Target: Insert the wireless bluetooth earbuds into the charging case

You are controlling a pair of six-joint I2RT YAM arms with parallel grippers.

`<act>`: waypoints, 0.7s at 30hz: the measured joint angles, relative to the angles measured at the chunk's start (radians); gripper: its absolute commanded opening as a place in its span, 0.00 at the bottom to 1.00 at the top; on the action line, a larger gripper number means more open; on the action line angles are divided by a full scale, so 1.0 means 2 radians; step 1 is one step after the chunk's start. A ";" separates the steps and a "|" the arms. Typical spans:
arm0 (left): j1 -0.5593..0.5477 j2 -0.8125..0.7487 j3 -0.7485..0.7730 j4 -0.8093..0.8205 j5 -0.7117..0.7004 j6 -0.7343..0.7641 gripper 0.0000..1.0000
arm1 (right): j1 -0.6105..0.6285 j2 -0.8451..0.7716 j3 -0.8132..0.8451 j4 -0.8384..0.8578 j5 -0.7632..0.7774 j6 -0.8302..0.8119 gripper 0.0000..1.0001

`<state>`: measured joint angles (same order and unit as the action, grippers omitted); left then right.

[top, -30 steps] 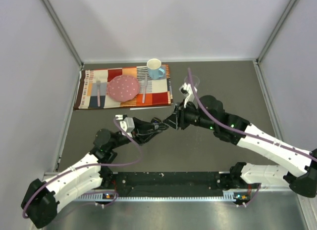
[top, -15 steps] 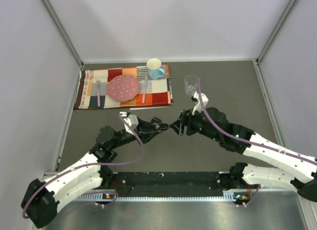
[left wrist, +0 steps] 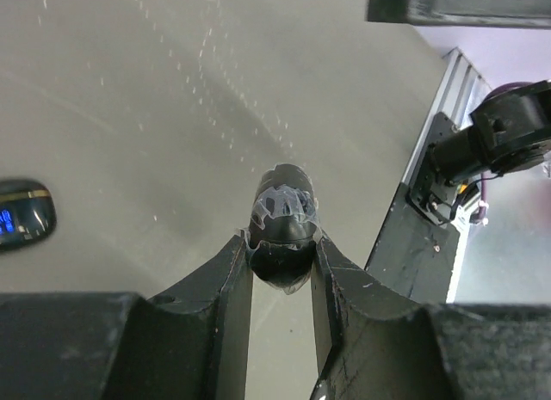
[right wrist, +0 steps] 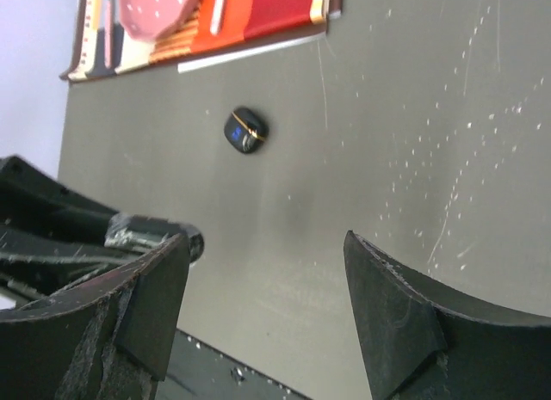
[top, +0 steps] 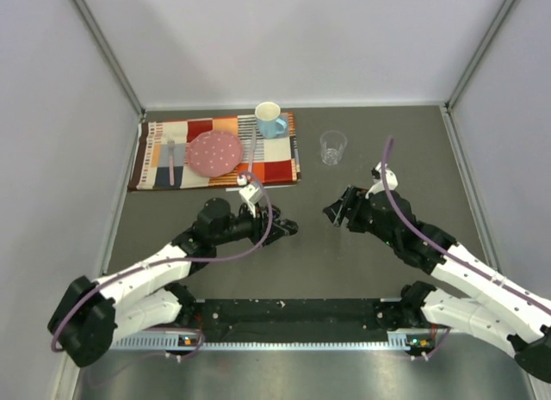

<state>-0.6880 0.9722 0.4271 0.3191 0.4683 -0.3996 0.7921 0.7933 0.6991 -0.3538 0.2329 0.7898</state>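
Here, the left pincer (left wrist: 282,243) grips a glossy black cylinder partly wrapped in clear film, while the right pincer (right wrist: 264,239) stands wide open, empty.

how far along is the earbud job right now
Does not look done: a black cylinder, maybe an earbud, is still in the left gripper, and the charging case on the table looks shut. In hand: the left gripper clamps that cylinder; the right gripper stands open, empty, apart from it. Left: the case with a blue light lies near the placemat; whether it holds buds cannot be told.
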 measured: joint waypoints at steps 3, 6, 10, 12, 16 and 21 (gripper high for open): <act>0.000 0.039 0.007 -0.015 -0.002 -0.027 0.00 | -0.001 0.005 -0.007 -0.007 -0.017 0.004 0.73; 0.000 0.071 0.020 -0.029 -0.010 -0.047 0.00 | -0.002 0.006 -0.007 -0.007 -0.026 0.005 0.73; -0.001 0.103 0.036 -0.047 -0.035 -0.070 0.00 | -0.002 0.006 -0.007 -0.007 -0.032 0.007 0.74; -0.001 0.121 0.043 -0.055 -0.050 -0.084 0.00 | -0.002 0.006 -0.009 -0.006 -0.033 0.008 0.75; -0.007 0.147 0.048 -0.064 -0.075 -0.101 0.03 | -0.002 0.006 -0.010 -0.006 -0.035 0.010 0.75; -0.013 0.173 0.049 -0.078 -0.102 -0.118 0.10 | -0.002 0.006 -0.015 -0.005 -0.038 0.013 0.75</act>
<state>-0.7139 1.3182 0.5243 0.1623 0.2634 -0.6350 0.7887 0.8059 0.6682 -0.3637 0.1562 0.8162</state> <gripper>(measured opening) 0.337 0.747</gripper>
